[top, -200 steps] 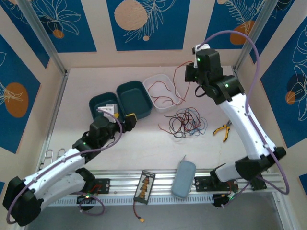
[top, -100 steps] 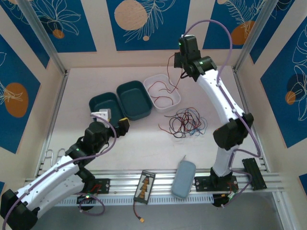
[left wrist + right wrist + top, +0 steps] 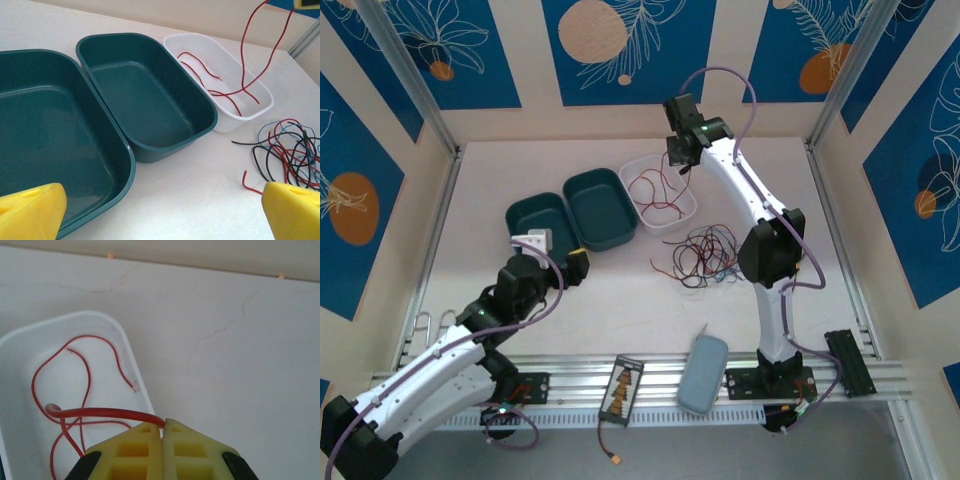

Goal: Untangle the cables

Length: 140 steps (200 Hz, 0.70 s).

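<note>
Right wrist view: right gripper (image 3: 163, 426) clenched on 1 thin red wire (image 3: 100, 411) above the white rectangular plastic tray (image 3: 127, 347); the left gripper (image 3: 160, 215) gapes wide by 2 teal plastic trays (image 3: 165, 150). The tangled red, black, blue cables (image 3: 287, 150) lie beside the white tray.

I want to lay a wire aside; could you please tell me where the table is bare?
Bare table: left of the teal trays, between the left gripper and the cables, and right of the right arm. Both teal trays are empty. Crowded: the cables, and the white tray, where the right gripper holds a red wire.
</note>
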Available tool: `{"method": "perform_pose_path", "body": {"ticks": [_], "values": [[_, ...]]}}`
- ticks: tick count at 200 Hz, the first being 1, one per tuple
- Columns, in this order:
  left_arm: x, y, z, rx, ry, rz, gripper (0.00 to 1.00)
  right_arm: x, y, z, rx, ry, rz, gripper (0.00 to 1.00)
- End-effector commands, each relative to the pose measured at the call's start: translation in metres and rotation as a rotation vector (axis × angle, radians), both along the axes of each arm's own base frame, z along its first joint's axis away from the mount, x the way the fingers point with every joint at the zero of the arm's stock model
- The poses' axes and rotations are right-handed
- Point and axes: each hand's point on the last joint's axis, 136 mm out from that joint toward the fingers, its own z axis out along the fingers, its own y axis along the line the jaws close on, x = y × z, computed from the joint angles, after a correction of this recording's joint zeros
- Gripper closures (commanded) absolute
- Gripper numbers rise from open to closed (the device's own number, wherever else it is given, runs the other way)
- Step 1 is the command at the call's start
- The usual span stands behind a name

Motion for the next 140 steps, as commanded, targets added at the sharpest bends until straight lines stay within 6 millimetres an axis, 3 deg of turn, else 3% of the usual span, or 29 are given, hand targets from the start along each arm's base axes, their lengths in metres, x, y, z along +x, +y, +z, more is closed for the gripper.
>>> {"method": "perform_pose_path", "body": {"ticks": [1,41,140], "values": [[-0.001,0.003,-0.004,0.020,-0.001,-0.001,0.00,-0.010,0.011,-0.013,-0.015,0.075,0.055,1.00],[-0.002,0.002,-0.005,0.016,0.005,-0.007,0.00,-0.016,0.019,-0.051,-0.086,0.174,0.099,1.00],[-0.002,-0.003,-0.005,0.000,0.012,-0.025,0.00,-0.013,0.039,-0.111,-0.152,0.266,0.163,1.00]]}}
